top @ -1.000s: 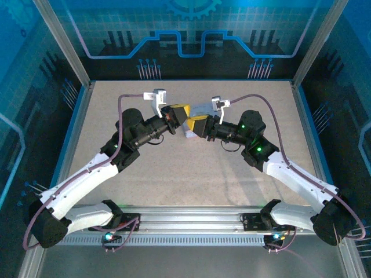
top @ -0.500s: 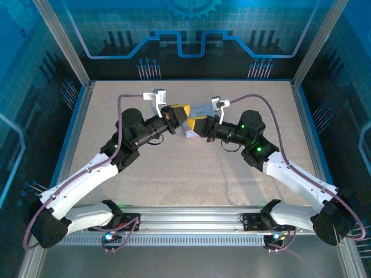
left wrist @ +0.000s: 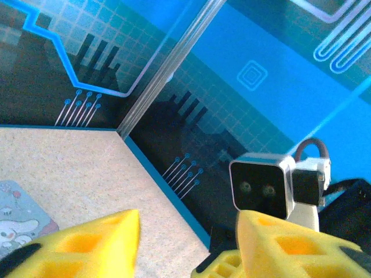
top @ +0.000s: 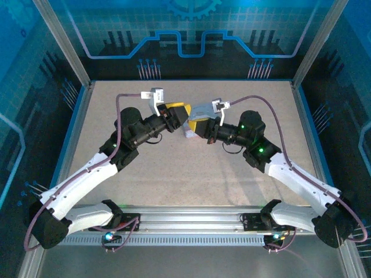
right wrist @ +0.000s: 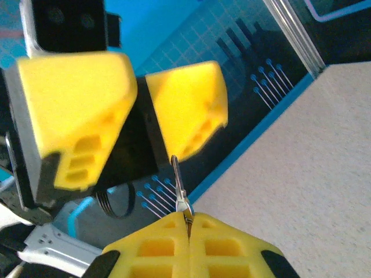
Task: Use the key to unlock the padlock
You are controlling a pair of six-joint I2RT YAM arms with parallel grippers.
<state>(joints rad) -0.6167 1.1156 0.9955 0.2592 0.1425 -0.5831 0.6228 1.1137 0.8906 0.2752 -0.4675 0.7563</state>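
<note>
In the right wrist view my right gripper (right wrist: 188, 225) is shut on the key (right wrist: 180, 188), a thin silvery blade that sticks up from between its yellow pads. Just beyond the key's tip stand the two yellow fingers (right wrist: 186, 104) of my left gripper, spread apart. In the left wrist view my left gripper (left wrist: 188, 226) is open with nothing between its fingers. From above, the left gripper (top: 178, 113) and the right gripper (top: 196, 124) nearly meet at mid-table, above the pale blue tin box (top: 200, 109). The padlock is hidden.
A corner of the cartoon-printed box (left wrist: 16, 215) shows at the lower left of the left wrist view. The right arm's wrist camera (left wrist: 261, 188) sits close in front of my left gripper. Blue enclosure walls (top: 185, 40) ring the speckled table (top: 191, 174).
My left gripper has opened and drawn slightly back to the left. My right gripper has closed and barely moved.
</note>
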